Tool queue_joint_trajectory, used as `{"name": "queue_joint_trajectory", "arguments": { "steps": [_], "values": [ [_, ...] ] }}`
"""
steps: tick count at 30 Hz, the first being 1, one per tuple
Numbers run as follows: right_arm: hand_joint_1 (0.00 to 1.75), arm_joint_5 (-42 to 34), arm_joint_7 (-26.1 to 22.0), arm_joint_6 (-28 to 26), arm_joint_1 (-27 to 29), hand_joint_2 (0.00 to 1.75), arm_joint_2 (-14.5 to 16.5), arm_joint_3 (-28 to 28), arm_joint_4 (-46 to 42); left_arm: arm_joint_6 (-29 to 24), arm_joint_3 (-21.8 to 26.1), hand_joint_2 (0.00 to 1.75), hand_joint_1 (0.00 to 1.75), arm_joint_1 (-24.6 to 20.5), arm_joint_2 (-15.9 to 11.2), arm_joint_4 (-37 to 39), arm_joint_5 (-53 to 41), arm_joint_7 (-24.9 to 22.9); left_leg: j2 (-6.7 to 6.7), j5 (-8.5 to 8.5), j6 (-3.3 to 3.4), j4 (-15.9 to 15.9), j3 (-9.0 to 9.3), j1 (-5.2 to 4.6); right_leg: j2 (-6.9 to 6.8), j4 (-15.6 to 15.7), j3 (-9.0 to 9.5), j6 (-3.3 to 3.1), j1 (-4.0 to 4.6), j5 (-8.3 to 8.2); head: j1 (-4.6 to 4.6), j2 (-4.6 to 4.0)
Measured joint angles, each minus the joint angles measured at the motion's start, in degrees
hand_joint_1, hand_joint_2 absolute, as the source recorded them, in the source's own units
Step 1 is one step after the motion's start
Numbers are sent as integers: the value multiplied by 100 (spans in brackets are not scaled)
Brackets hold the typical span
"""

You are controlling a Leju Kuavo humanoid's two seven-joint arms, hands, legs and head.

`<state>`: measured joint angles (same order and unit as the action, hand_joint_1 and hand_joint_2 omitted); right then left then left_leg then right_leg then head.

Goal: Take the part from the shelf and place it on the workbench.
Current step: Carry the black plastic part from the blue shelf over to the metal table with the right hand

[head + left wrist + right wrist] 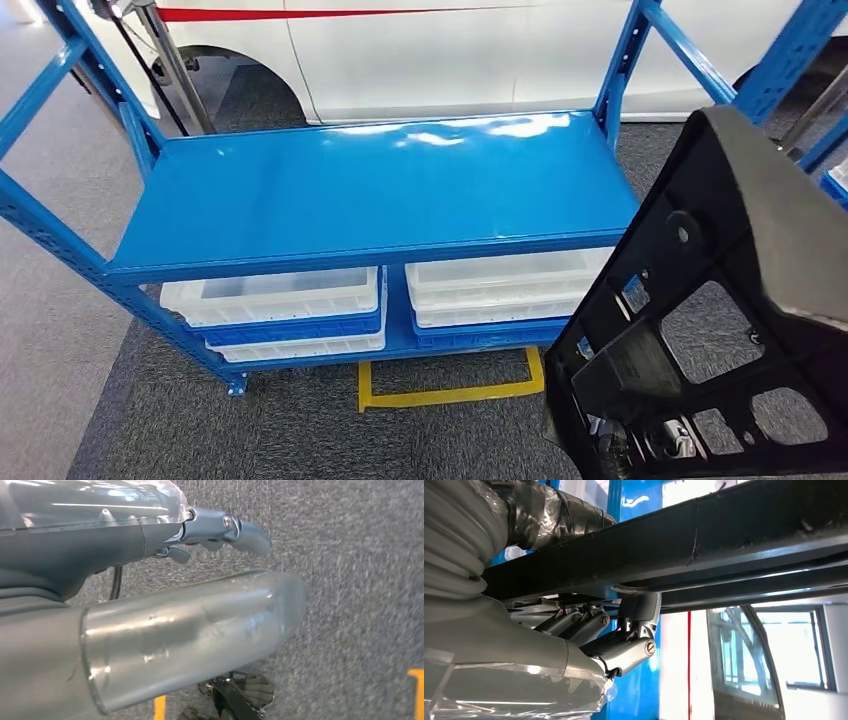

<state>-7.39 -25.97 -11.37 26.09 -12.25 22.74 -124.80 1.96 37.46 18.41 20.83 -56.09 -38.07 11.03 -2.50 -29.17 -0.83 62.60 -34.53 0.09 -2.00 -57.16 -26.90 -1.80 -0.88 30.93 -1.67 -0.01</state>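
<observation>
We hold the black part (720, 300) near the blue shelf (380, 200).
Our right hand (619, 640) grips the part; our left hand (220, 530) hangs over the carpet, holding nothing.

The right hand (614, 640) has its grey fingers (574, 625) curled up against the underside of the black part (724, 545) it holds; the left hand (220, 530) hangs toward the floor, fingers loosely bent and holding nothing, thumb (200, 630) extended

Blue shelf rack (380, 210) on grey carpet (60, 330) holds white bins (280, 298).
</observation>
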Motion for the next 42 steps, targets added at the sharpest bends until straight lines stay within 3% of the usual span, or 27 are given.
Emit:
{"name": "queue_joint_trajectory", "arguments": {
  "steps": [2,3,6,7,8,10,11,13,14,15,16,18,20,21,24,26,28,30,31,32,33,35,37,39,40,42],
  "values": [
    [175,0,11,1,6,175,-3,-1,0,-2,-1,0,0,33,0,-5,17,-5,137,-326,-7,587,-162,10,147,-17,-98,-23,11,-67,0,1],
    [175,0,18,1,11,175,-4,-2,0,-2,-3,0,0,51,0,-11,27,-8,290,-329,30,534,-31,10,292,-39,-163,-23,17,-112,0,1],
    [175,2,29,-2,17,175,-7,-3,-3,-2,-13,0,0,81,-5,-29,59,-15,690,63,175,-488,661,0,654,-95,-291,64,6,-202,-2,0],
    [175,2,33,-3,21,175,-9,-3,-4,-2,-16,0,0,86,-8,-35,72,-19,691,51,187,-539,685,-6,718,-94,-322,104,-7,-227,-4,0],
    [175,3,41,-5,29,175,-10,-3,-7,-2,-25,0,0,88,-6,-49,82,-21,626,63,196,-590,683,0,778,-90,-348,146,-11,-250,-8,-1],
    [175,8,57,-13,49,175,-16,-7,-16,-2,-55,0,0,87,-2,-74,92,-25,473,103,234,-707,694,27,654,-198,-437,198,5,-188,1,-1],
    [175,11,62,-16,52,175,-20,-11,-23,-2,-70,0,0,92,1,-84,94,-27,392,130,255,-755,694,43,521,-396,-542,215,16,-58,7,0],
    [175,16,65,-20,54,175,-28,-20,-31,-2,-88,0,0,108,3,-85,97,-31,230,145,288,-772,666,39,291,-1077,-877,249,7,318,17,0],
    [175,18,67,-21,58,175,-33,-23,-31,-2,-92,0,0,114,4,-85,98,-36,144,141,293,-764,648,36,262,-1424,-1042,272,-6,457,16,0],
    [175,20,72,-25,65,175,-37,-26,-31,-2,-96,0,0,117,4,-85,100,-40,62,134,291,-754,634,35,247,-1624,-1132,293,-20,497,16,-1],
    [175,21,76,-30,73,175,-41,-29,-31,-2,-100,0,0,116,5,-85,103,-44,-15,125,283,-743,626,36,229,-1623,-1119,311,-36,430,16,0],
    [175,28,83,-42,82,175,-45,-35,-32,-2,-111,0,0,114,6,-85,106,-47,-147,90,245,-697,627,43,102,-1017,-776,336,-65,83,17,0],
    [175,39,87,-56,88,175,-48,-38,-35,-2,-119,0,0,114,4,-85,108,-50,-255,27,174,-615,625,23,-106,-369,-431,303,-49,-125,15,0],
    [175,45,91,-67,94,175,-49,-39,-38,-2,-121,0,0,113,3,-85,110,-51,-302,2,140,-579,628,11,-160,-220,-364,269,-35,-145,13,-1],
    [175,59,115,-91,121,175,-50,-43,-48,-2,-125,0,0,99,2,-91,127,-54,-400,-34,56,-540,662,13,-17,-193,-409,146,-13,-158,9,-1],
    [175,69,126,-93,136,175,-51,-46,-57,-2,-126,0,0,95,2,-99,139,-55,-200,-223,-1,-323,581,40,90,-169,-430,75,-31,-199,8,0],
    [175,74,133,-93,142,175,-52,-47,-63,-2,-125,0,0,105,2,-102,145,-57,92,-617,-36,341,287,57,195,-162,-458,32,-34,-225,6,0],
    [175,74,146,-96,147,175,-52,-47,-65,-1,-125,0,0,116,2,-102,152,-62,188,-862,-35,1030,-34,59,326,-167,-481,15,-15,-237,6,-1],
    [175,74,154,-98,151,175,-52,-47,-66,1,-125,0,0,118,2,-102,155,-62,200,-820,-21,1125,-85,58,400,-173,-483,11,-4,-241,6,-1],
    [175,74,161,-102,155,175,-52,-47,-66,2,-125,0,0,119,2,-102,157,-63,217,-663,3,979,-27,56,476,-179,-479,11,6,-242,6,-1],
    [175,73,167,-104,159,175,-52,-47,-67,3,-125,0,0,120,2,-102,161,-65,274,-433,39,644,117,52,551,-183,-469,11,14,-242,6,-1],
    [175,69,176,-106,160,175,-52,-48,-70,6,-122,0,0,130,-2,-104,178,-75,557,-68,131,-94,429,44,694,-194,-467,27,18,-248,7,0],
    [175,64,183,-104,167,175,-54,-52,-72,7,-119,0,0,143,-10,-113,197,-93,733,13,192,-426,565,28,829,-201,-514,85,-5,-277,7,0],
    [175,59,187,-103,193,175,-55,-63,-78,7,-125,0,0,137,-11,-134,208,-106,623,17,215,-523,595,35,941,-192,-571,170,-22,-318,7,-1],
    [175,57,187,-101,211,175,-55,-71,-82,7,-130,0,0,134,-9,-145,211,-109,547,41,229,-589,613,48,877,-217,-601,199,-12,-307,8,-1],
    [175,57,187,-99,215,175,-60,-85,-95,6,-137,0,0,138,-4,-162,216,-111,374,101,272,-697,634,70,556,-547,-773,236,15,-86,20,0]
  ]
}}
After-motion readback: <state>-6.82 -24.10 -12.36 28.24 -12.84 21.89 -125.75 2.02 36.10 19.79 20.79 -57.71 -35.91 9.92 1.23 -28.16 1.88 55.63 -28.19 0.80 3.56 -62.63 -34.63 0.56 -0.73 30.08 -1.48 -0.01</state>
